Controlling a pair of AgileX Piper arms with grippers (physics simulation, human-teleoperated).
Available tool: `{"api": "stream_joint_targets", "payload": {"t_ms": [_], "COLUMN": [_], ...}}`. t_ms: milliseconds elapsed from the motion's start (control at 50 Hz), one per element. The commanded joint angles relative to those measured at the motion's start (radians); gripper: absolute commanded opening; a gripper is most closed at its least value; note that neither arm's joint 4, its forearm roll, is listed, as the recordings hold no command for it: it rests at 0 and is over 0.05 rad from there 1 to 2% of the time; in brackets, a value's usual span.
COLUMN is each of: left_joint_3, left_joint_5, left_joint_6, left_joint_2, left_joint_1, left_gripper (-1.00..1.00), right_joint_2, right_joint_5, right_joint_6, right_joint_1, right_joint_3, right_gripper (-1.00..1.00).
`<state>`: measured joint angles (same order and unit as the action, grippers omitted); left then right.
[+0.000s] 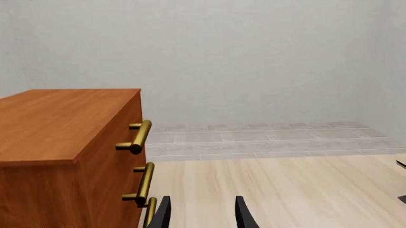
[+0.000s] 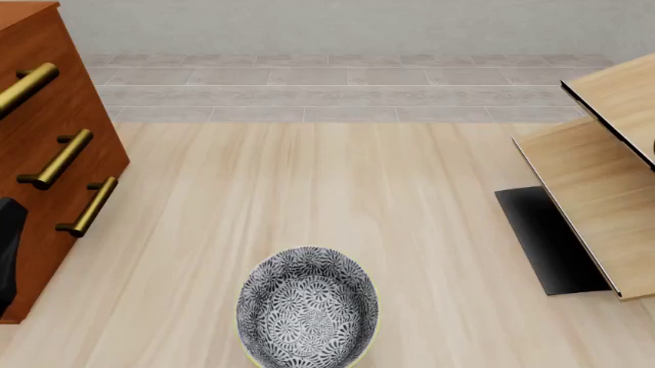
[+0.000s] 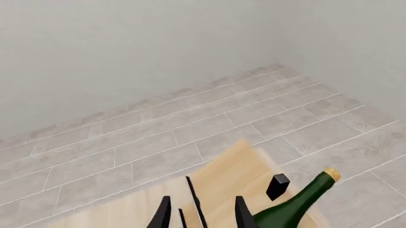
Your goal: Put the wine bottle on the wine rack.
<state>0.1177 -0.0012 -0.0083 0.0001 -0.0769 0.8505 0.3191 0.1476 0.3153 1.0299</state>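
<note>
The wine bottle [image 3: 293,206] is dark green with a tan cork and shows only in the right wrist view. It lies tilted beside the pale wood boards of the wine rack [image 3: 231,178], just outside one finger of my right gripper [image 3: 203,216]. That gripper is open, with only the rack's thin black board edges showing between its fingers. In the front view the wine rack [image 2: 594,184] stands at the right edge on its black base; the bottle and the right gripper are out of that frame. My left gripper [image 1: 201,216] is open and empty above the table, next to the cabinet.
A reddish-brown drawer cabinet [image 2: 41,146] with brass handles stands at the left, close beside my left gripper [image 1: 57,137]. A black-and-white patterned bowl [image 2: 307,307] sits at the front middle of the table. A black part of the left arm [image 2: 8,249] shows at the left edge.
</note>
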Motion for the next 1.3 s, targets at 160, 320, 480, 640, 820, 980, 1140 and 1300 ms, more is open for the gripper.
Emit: {"api": "stream_joint_targets", "payload": {"t_ms": [160, 320, 480, 640, 820, 980, 1140, 1300], "left_joint_3": [0.013, 0.031, 0.049, 0.071, 0.078, 0.081, 0.086, 0.19], "left_joint_5": [0.011, 0.022, 0.033, 0.049, 0.058, 0.063, 0.07, 0.184], "left_joint_6": [0.005, 0.02, 0.033, 0.043, 0.05, 0.053, 0.055, 0.057], "left_joint_2": [0.0, 0.0, 0.0, 0.0, 0.0, 0.0, 0.0, 0.0], "left_joint_1": [-0.004, -0.014, -0.025, -0.035, -0.042, -0.043, -0.045, -0.036], "left_gripper": [1.0, 1.0, 1.0, 1.0, 1.0, 1.0, 1.0, 1.0], "right_joint_2": [-0.252, -0.383, -0.484, -0.586, -0.685, -0.753, -0.806, -0.849], "right_joint_5": [-0.002, 0.022, 0.053, 0.1, 0.163, 0.211, 0.257, 0.305], "right_joint_6": [-0.106, -0.18, -0.225, -0.264, -0.301, -0.343, -0.368, -0.392], "right_joint_1": [-0.151, -0.222, -0.296, -0.357, -0.441, -0.497, -0.549, -0.613], "right_joint_3": [-0.111, -0.164, -0.223, -0.257, -0.29, -0.3, -0.302, -0.295], "right_gripper": [1.0, 1.0, 1.0, 1.0, 1.0, 1.0, 1.0, 1.0]}}
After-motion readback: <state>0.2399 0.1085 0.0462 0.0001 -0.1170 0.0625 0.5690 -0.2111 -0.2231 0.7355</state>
